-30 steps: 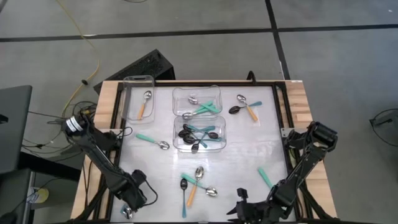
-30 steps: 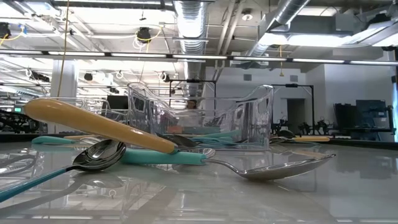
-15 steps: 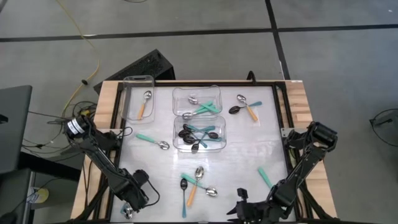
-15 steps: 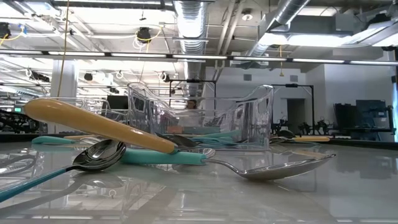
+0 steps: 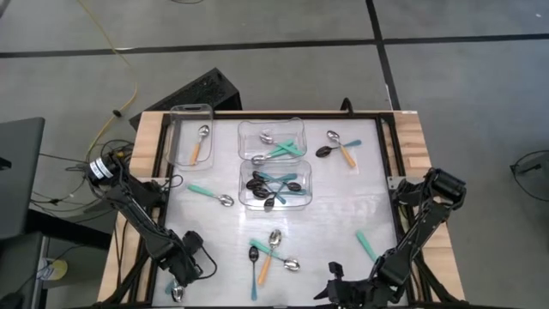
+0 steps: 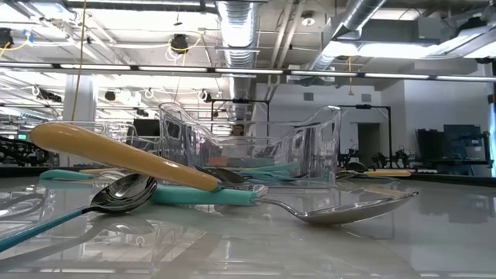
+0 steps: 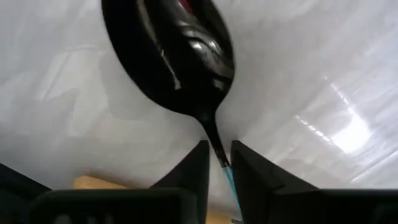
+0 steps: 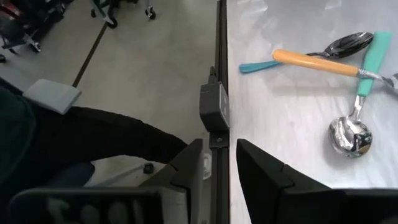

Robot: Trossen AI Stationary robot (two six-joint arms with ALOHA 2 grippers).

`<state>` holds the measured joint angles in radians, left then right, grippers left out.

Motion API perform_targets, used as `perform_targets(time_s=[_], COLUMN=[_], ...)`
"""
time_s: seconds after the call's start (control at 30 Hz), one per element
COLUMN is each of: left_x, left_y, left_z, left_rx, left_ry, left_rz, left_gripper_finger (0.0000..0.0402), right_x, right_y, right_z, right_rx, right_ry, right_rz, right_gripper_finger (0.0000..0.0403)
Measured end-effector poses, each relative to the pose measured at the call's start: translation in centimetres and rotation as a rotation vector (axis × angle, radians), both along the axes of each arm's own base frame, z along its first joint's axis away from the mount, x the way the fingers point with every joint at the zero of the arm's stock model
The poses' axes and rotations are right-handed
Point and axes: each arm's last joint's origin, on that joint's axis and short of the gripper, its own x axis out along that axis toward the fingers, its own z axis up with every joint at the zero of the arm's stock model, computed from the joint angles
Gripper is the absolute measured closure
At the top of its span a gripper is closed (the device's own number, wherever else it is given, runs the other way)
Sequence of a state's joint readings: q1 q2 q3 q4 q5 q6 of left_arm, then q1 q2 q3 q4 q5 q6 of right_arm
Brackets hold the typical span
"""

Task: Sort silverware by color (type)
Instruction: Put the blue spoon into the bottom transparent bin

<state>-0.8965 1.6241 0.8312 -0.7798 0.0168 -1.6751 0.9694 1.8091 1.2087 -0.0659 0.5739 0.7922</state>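
My left gripper (image 5: 176,287) is at the table's near left corner, closing on a black-bowled spoon (image 7: 174,56) with a teal handle. My right gripper (image 5: 330,290) hangs at the near edge, open, with only the table's rim and the floor between its fingers (image 8: 219,152). Three spoons (image 5: 273,251) lie crossed near the front middle. One teal-handled spoon (image 5: 210,195) lies left of centre, and two more spoons (image 5: 339,148) lie at the far right. Three clear tubs hold spoons: the left tub (image 5: 176,116), the far middle tub (image 5: 296,127) and the centre tub (image 5: 302,165). My left gripper has the spoon between its two fingers at the thin neck (image 7: 214,140), where the black bowl meets the teal handle. The fingers point down at the table and lie across the spoon. The bowl sticks out beyond the fingertips over the white table top; whether it rests there I cannot tell.
A teal handle (image 5: 366,244) lies alone on the right side of the table. In the low view the crossed spoons (image 6: 116,151) fill the foreground, with the tubs (image 6: 248,147) behind them. Wooden rails (image 5: 412,137) and a dark frame run along the table's sides.
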Motion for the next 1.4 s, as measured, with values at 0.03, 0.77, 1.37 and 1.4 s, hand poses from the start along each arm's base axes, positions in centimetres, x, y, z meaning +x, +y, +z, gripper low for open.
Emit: perform_targets(time_s=[0.03, 0.77, 1.37, 1.4], left_x=[0.1, 3.7, 17.3, 17.9], left_y=[0.2, 7.6, 21.5, 22.0], left_z=[0.3, 12.3, 15.4, 14.7], left_rx=[-0.001, 0.245, 0.295, 0.277], left_ry=[-0.016, -0.823, -0.812, -0.770], left_rz=[-0.010, -0.183, -0.511, -0.520], left_gripper_finger=[0.0363, 0.0401, 0.0401, 0.0401], right_x=[-0.1, 0.5, 3.2, 3.3], right_y=[0.0, 0.0, -2.1, -2.3], right_z=[0.0, -1.3, -1.5, -1.5], right_rx=[0.004, 0.003, -0.069, -0.080], right_ry=[0.001, 0.027, 0.019, 0.019], right_rz=[0.000, -0.046, -0.076, -0.077], right_gripper_finger=[0.0282, 0.0282, 0.0282, 0.0282])
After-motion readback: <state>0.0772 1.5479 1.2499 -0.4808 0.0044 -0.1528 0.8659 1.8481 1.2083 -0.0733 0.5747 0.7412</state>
